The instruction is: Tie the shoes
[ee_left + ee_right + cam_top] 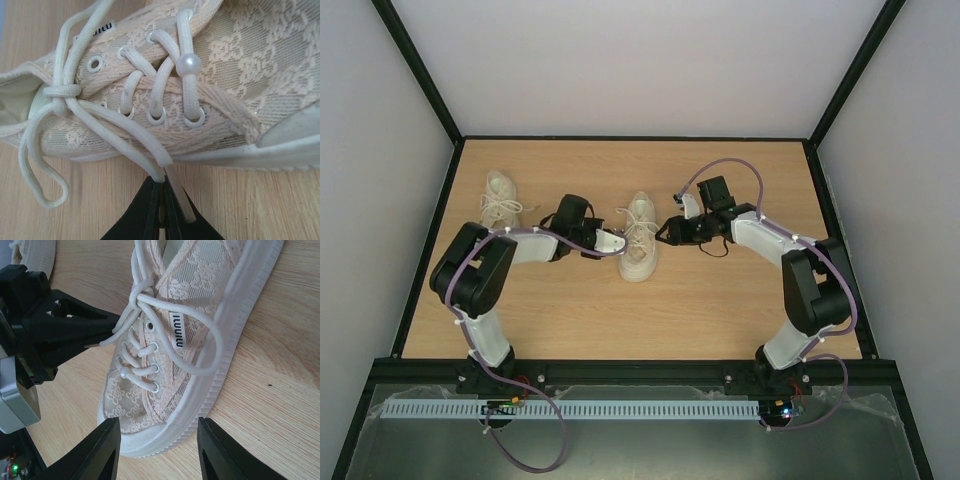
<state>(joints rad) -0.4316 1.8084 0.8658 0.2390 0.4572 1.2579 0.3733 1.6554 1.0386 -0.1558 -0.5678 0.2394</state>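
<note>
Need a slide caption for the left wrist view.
Left gripper pinches a lace end beside the cream shoe, laces knotted near the tongue.

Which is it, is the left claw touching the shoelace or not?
Touching. The left wrist view shows the left claw shut tight on the shoelace, with the lace's end pinched inside it.

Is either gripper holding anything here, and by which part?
The left gripper pinches a thin white lace of the middle cream-white patterned sneaker, near its free end. The right gripper is open, holding nothing.
</note>
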